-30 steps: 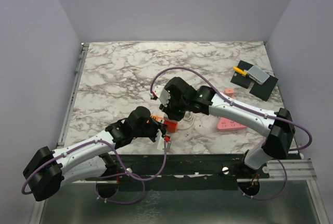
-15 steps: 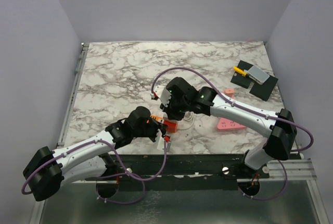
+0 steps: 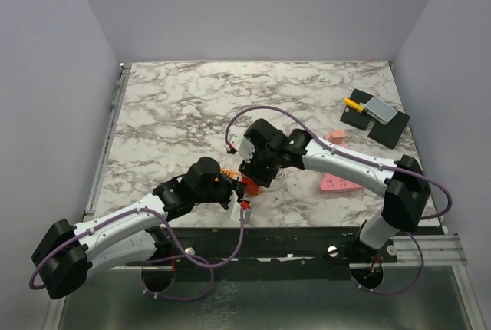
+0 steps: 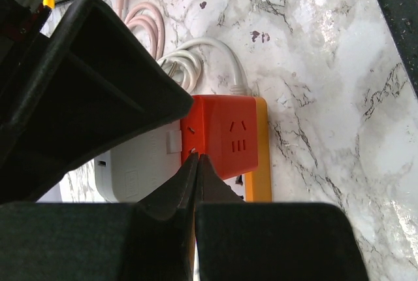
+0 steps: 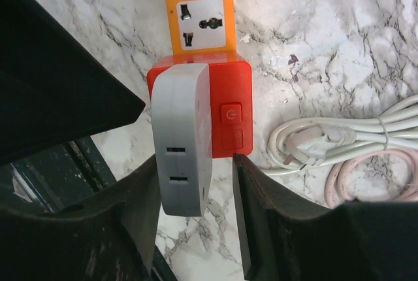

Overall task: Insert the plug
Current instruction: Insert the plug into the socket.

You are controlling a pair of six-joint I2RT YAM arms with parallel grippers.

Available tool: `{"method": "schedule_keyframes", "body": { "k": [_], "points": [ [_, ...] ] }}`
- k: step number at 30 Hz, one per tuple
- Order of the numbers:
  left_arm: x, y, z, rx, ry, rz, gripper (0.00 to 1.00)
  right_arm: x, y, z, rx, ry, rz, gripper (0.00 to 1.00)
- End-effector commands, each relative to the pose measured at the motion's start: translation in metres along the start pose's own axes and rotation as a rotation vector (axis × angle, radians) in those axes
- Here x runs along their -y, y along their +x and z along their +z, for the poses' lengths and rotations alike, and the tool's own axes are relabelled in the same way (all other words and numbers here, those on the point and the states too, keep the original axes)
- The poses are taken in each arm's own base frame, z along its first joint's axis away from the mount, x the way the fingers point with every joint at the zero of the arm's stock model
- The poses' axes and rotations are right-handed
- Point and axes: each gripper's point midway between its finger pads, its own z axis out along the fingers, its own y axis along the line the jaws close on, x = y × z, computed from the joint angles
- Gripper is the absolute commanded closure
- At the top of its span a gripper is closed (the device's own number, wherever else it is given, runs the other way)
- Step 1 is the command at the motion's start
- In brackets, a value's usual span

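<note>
My right gripper [image 5: 194, 166] stands spread around the grey plug [image 5: 181, 131], gap on one side — my left gripper [image 4: 196, 163], pressed together, touches the red power strip [image 4: 228, 134] with its tips

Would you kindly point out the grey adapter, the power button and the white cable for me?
grey adapter [image 5: 181, 140]: right wrist view, middle of its slotted face.
power button [image 5: 230, 114]: right wrist view, centre of the red button.
white cable [image 5: 339, 138]: right wrist view, on the bundled strands.
</note>
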Motion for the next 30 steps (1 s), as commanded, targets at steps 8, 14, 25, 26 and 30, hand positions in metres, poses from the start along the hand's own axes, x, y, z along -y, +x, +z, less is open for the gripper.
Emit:
{"method": "schedule_keyframes", "body": {
  "k": [8,14,25,26,30],
  "points": [
    [0.007,0.002,-0.002,-0.01,0.016,-0.01,1.0,-0.006,-0.031,-0.021,0.108,-0.037,-0.004,0.47],
    [0.008,0.003,-0.002,-0.013,0.015,-0.007,1.0,-0.006,-0.024,-0.009,0.065,-0.046,0.005,0.78],
    [0.007,0.002,-0.002,-0.014,0.014,-0.006,1.0,-0.011,0.001,0.009,-0.016,-0.071,0.008,0.98],
    [0.006,0.002,-0.003,-0.014,0.011,-0.005,1.0,-0.01,0.003,0.011,-0.023,-0.065,0.009,0.94],
    [0.001,0.006,-0.004,-0.042,-0.004,0.013,1.0,0.005,-0.002,0.01,-0.011,0.016,0.02,0.53]
  ]
}}
